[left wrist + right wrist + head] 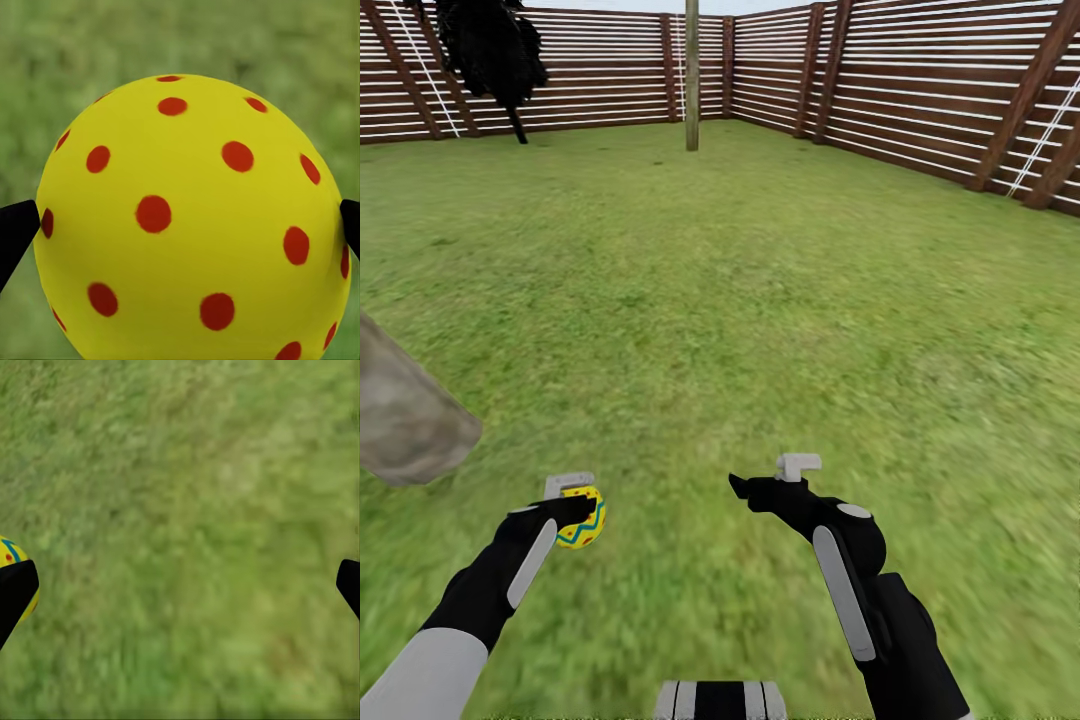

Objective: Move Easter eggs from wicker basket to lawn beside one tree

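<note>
Egg clamped in left claw; right claw apart over lawn

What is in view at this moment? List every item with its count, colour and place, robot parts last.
Yellow Easter egg with red dots and blue-green zigzag: one, held in the left gripper, above the grass.
Thick mottled grey-brown tree trunk: one, at the head view's left edge, near the left arm.
Thin straight trunk: one, grey-brown, far centre by the fence.
Black cone-shaped tree: one, far left corner.
Brown horizontal-slat wooden fence: bounds the back and right.
Green mottled lawn: covers the ground.
Left gripper: black, closed on the egg.
Right gripper: black, open, nothing between its fingers.
</note>
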### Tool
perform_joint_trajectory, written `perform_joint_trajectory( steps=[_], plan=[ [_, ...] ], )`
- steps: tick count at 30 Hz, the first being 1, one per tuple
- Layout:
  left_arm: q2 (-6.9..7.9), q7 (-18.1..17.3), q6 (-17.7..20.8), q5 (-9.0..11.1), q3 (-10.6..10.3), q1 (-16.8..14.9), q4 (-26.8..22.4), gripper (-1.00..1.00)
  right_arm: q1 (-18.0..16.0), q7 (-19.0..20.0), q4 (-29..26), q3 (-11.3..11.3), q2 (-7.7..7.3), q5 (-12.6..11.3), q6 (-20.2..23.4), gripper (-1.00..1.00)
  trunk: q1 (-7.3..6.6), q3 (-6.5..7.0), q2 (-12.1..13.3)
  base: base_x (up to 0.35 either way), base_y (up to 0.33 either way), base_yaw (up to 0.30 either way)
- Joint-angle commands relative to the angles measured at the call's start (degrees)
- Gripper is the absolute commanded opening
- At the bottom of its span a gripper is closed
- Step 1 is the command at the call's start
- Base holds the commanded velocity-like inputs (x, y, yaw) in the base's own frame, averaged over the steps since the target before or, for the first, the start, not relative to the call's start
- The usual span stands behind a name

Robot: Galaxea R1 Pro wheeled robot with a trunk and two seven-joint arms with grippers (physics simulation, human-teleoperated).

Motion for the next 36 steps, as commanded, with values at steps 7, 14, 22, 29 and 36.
perform_joint_trajectory(
  steps=[7, 14, 22, 29, 36],
  plan=[
    [0.07, 0.5, 0.2, 0.6, -0.2, 0.0, -0.4, -1.0, 0.0, 0.2, -0.1, 0.0, 0.03, 0.1, 0.3, 1.0, 0.17, -1.6, -0.1, 0.0, 0.0, 0.0],
    [0.09, 0.5, 0.2, 0.6, -0.2, 0.0, -0.4, -1.0, 0.0, 0.2, 0.0, 0.5, 0.02, 0.1, 0.3, 1.0, 0.35, -3.15, -0.2, 0.0, 0.0, 0.0],
    [0.1, 0.4, 0.2, 0.6, -0.2, 0.0, -0.4, -1.0, 0.0, 0.2, 0.0, 0.7, 0.02, 0.1, 0.3, 1.0, 0.55, -4.93, -0.3, 0.0, 0.0, 0.0],
    [0.07, 0.4, 0.2, 0.6, -0.2, 0.0, -0.4, -1.0, 0.0, 0.2, -0.1, 0.7, 0.02, 0.1, 0.3, 1.0, 0.73, -6.48, -0.4, 0.0, 0.0, 0.0],
    [0.1, 0.4, 0.2, 0.6, -0.2, 0.0, -0.4, -1.0, 0.0, 0.2, -0.1, 0.7, 0.02, 0.1, 0.3, 1.0, 0.91, -8.03, -0.5, 0.0, 0.0, 0.0]
  ],
)
